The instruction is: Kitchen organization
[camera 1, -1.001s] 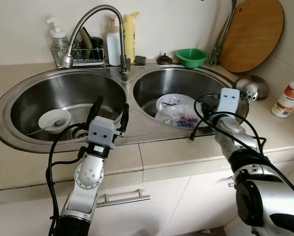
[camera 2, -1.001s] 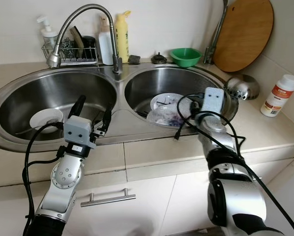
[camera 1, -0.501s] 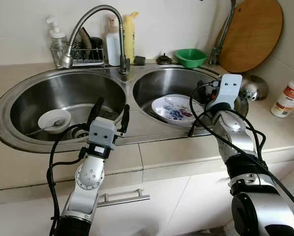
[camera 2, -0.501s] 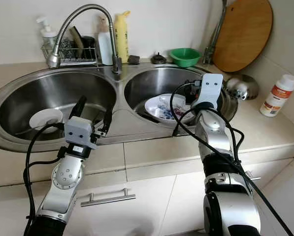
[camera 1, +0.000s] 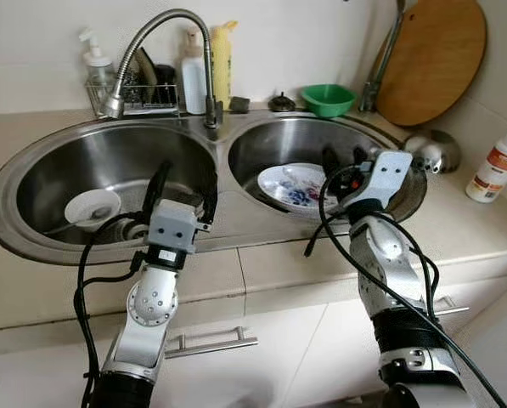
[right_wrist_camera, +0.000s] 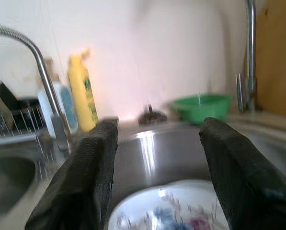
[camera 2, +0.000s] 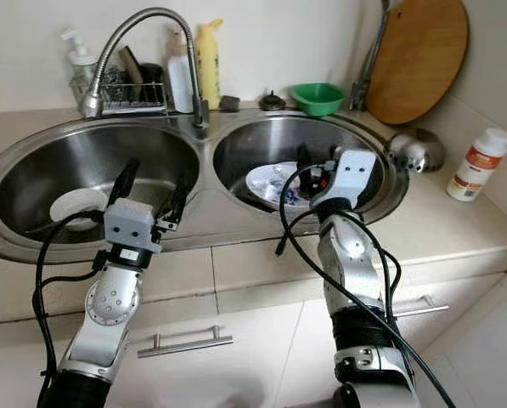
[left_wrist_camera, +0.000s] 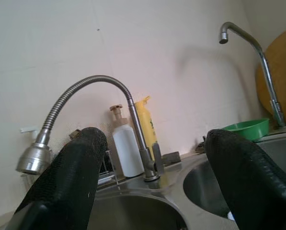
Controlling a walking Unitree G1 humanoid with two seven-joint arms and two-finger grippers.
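A white plate with a blue and red pattern (camera 1: 294, 184) lies flat in the right basin (camera 1: 278, 140) of the double steel sink. My right gripper (camera 1: 345, 161) hovers open just above the plate's right edge, nothing between its fingers; the plate (right_wrist_camera: 171, 211) sits below the right gripper (right_wrist_camera: 157, 172) in the right wrist view. A small white bowl (camera 1: 92, 206) rests in the left basin (camera 1: 66, 166). My left gripper (camera 1: 183, 184) is open and empty over the front right part of the left basin, with its fingers (left_wrist_camera: 66, 182) aimed at the faucet (left_wrist_camera: 85, 88).
Behind the sink stand a wire rack (camera 1: 138, 92) with a soap dispenser, a white bottle (camera 1: 195, 75) and a yellow bottle (camera 1: 224, 61). A green bowl (camera 1: 328, 98), round wooden board (camera 1: 431, 59), steel ladle (camera 1: 431, 149) and orange-labelled bottle (camera 1: 498, 166) occupy the right counter.
My right gripper has swung from the right basin's rim to above the plate's right edge. The plate, blurred a second ago, now lies still. The left arm has barely moved.
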